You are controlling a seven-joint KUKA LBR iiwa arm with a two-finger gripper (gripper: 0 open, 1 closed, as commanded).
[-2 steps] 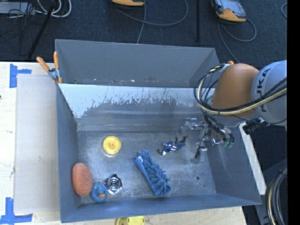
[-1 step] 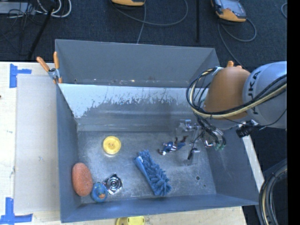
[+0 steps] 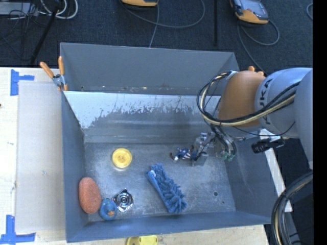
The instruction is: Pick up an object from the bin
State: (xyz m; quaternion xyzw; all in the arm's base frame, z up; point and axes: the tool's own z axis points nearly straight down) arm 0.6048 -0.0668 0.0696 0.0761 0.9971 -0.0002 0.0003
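Low in the grey bin [image 3: 148, 70], over the right part of its floor and not far from the back wall: the gripper [image 3: 200, 152], on an arm [image 3: 286, 101] from the right, with an orange cover [image 3: 240, 98] and black cables [image 3: 203, 103] looped round it. Can't tell if open or closed, too small and dark to make out. Just beside its tip, on the left: a small blue and dark thing [image 3: 181, 154], lying on the floor; touching the gripper or a tiny bit apart, hard to say. Well away to the left, a round yellow disc [image 3: 121, 158], lying flat. Nearer the front wall, about in the middle, a blue brush [image 3: 166, 188] with fluffy bristles, lying slanted. In the front left corner, a little group: an orange-brown oval thing [image 3: 89, 194], a small blue thing [image 3: 107, 209] just beside it, and a shiny silver round thing [image 3: 123, 200] right next to that
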